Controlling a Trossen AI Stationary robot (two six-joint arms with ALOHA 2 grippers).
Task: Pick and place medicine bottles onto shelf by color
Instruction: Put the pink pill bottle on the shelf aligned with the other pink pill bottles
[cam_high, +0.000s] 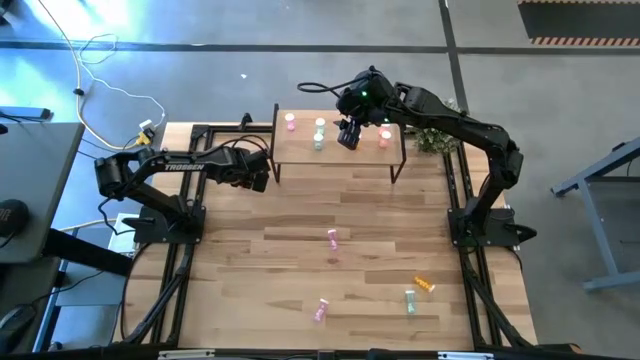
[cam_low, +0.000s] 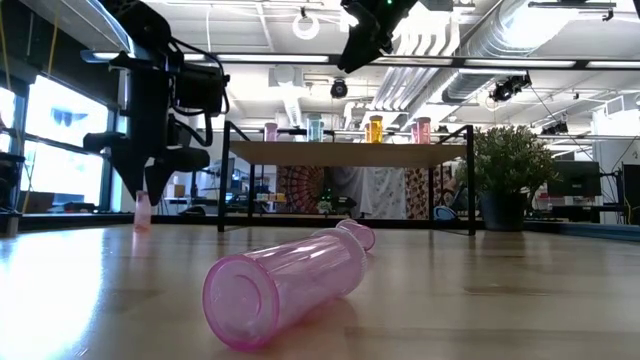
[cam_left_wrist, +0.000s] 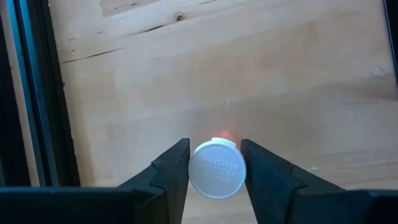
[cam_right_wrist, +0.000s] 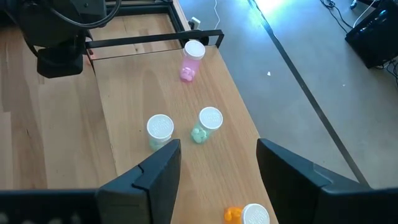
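Observation:
A salmon-red medicine bottle with a white cap stands upright on the table by the shelf's left end. My left gripper comes down on it and is shut on its cap. The shelf at the table's far side bears a pink bottle, two pale green ones and an orange one, all upright. My right gripper hangs open above the shelf, nothing between its fingers. My left gripper pinches the bottle's white cap between its two fingers, one on each side of the cap's rim. The fingers come steeply from above, pointing down. The bottle stays upright, and in the low view its base seems to rest on the table.
Loose bottles lie on the table: a pink one mid-table, another pink one, a green one and an orange one near the front. A potted plant stands right of the shelf.

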